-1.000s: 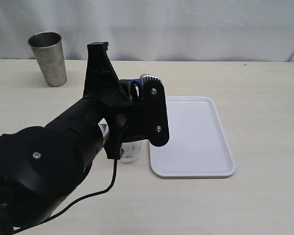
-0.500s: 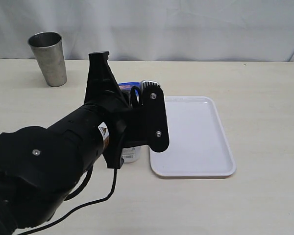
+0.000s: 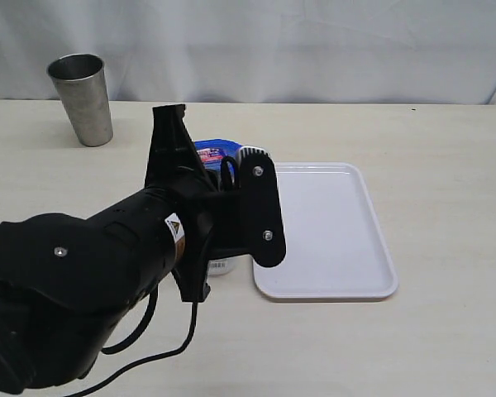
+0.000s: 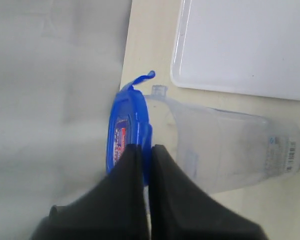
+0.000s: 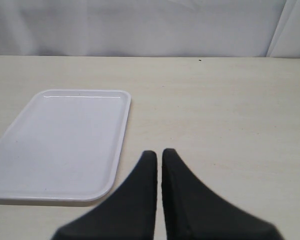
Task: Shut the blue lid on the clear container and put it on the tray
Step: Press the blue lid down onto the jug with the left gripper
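pressing lid down, tray move not begun

dropped lower over the last second, left jaws pressed together, tips bearing on the blue lid [image 4: 121, 130] atop the clear container [image 4: 230, 150]. probably snapping it shut; one flap [image 4: 140, 80] sticking out, looks unlatched. standing on the counter [image 3: 446, 132] just beside the tray [image 3: 331, 240]. right jaws pressed together too, holding nothing. steel cup [image 3: 83, 98] well apart. no obstacle toward tray.

Left arm [image 3: 107, 273] fills near-left table [image 3: 446, 165], blocking container [image 4: 230, 145] from left. Tray [image 3: 331, 231] open to approach from right. Cup [image 3: 83, 99] far left, well apart.
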You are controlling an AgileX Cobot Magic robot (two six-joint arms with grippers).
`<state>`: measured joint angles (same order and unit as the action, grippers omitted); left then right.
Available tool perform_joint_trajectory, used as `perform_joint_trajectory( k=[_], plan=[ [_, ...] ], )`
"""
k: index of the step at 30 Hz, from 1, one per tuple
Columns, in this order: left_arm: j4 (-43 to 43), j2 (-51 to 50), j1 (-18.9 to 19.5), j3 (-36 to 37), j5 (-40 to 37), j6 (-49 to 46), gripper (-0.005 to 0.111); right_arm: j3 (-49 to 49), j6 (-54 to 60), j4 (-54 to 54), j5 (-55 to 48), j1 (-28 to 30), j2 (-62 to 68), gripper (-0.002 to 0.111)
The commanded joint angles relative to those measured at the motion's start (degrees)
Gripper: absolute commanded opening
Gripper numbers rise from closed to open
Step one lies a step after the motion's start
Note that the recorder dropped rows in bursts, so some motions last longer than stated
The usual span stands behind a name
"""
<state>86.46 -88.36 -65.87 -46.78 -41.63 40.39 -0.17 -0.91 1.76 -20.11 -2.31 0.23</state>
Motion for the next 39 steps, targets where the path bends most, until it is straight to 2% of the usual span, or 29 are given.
perform_joint_trajectory(
  k=[1, 10, 39],
  plan=[
    [-3.0, 0.0, -0.2, 0.3, 0.3, -1.8, 0.0, 0.2, 0.0, -0.1, 0.3, 0.2, -0.2, 0.004],
    [-5.2, 0.0, -0.2, 0.3, 2.8, -2.9, 0.0, 0.2, 0.0, -0.1, 0.3, 0.2, -0.2, 0.004],
    [-7.7, 0.0, -0.2, 0.3, 2.7, -3.8, 0.0, 0.2, 0.0, -0.1, 0.3, 0.2, -0.2, 0.004]
  ],
)
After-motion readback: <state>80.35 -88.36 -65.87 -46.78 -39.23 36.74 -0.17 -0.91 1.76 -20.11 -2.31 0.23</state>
